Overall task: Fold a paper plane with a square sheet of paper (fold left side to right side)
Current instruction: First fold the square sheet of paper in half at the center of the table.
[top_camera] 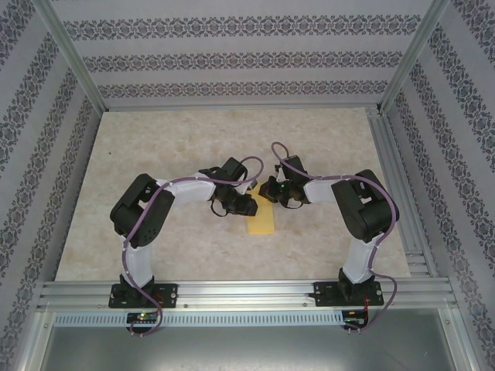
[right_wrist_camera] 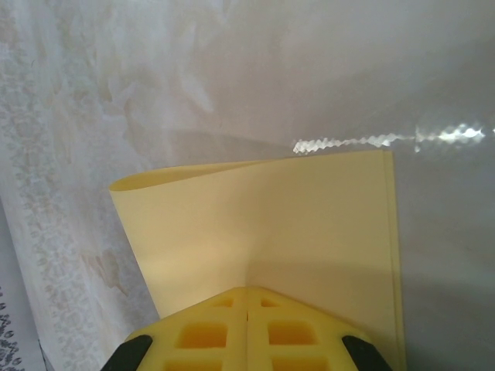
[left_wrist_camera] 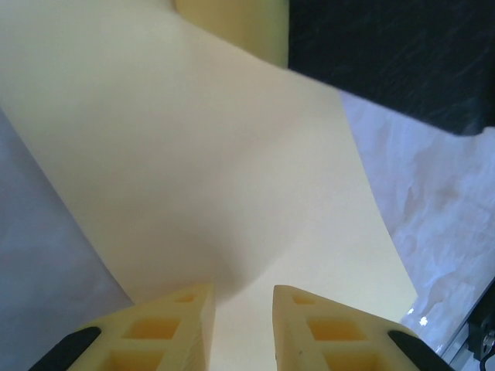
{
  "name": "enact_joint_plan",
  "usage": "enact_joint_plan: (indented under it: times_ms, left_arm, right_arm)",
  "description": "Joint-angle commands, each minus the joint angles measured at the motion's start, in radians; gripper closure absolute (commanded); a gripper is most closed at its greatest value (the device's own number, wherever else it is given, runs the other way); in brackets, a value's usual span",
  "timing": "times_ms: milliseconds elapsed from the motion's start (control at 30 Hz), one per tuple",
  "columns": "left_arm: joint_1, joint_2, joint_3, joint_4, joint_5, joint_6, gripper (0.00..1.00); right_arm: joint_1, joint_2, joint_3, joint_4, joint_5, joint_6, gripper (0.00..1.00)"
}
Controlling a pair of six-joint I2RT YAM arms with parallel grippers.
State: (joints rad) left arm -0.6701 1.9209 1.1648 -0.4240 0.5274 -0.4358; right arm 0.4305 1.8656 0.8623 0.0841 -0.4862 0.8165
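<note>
Two grippers meet at the square sheet of paper (top_camera: 261, 222) near the table's (top_camera: 155, 247) middle. The right gripper (right_wrist_camera: 247, 292) is pinched tight on it, and the left gripper (left_wrist_camera: 242, 297) stands narrowly parted over it.

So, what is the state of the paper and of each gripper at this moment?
square sheet of paper: bent over in a loose curve, not pressed flat.
left gripper: jaws apart, the sheet just ahead of them.
right gripper: jaws shut on the sheet.
</note>
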Motion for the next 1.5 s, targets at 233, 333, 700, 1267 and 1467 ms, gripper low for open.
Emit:
enact_joint_plan:
  times_ms: [233, 333, 700, 1267, 1467]
  left_arm:
    - [-0.019, 0.001, -0.06, 0.031, 0.035, 0.012, 0.72]
    - [-0.023, -0.006, -0.084, 0.039, 0.044, 0.019, 0.72]
    - [-0.044, -0.058, -0.143, 0.05, 0.062, 0.027, 0.7]
    - [-0.115, -0.109, -0.214, 0.121, 0.058, -0.044, 0.69]
    - [-0.12, -0.141, -0.272, 0.114, 0.047, -0.05, 0.69]
  right_arm:
    - [-0.002, 0.047, -0.017, -0.121, 0.13, -0.032, 0.96]
    - [-0.003, 0.048, -0.017, -0.124, 0.132, -0.03, 0.96]
    - [-0.003, 0.047, -0.016, -0.127, 0.135, -0.03, 0.96]
    - [-0.003, 0.044, -0.014, -0.138, 0.135, -0.038, 0.95]
    - [-0.002, 0.046, -0.016, -0.133, 0.136, -0.037, 0.95]
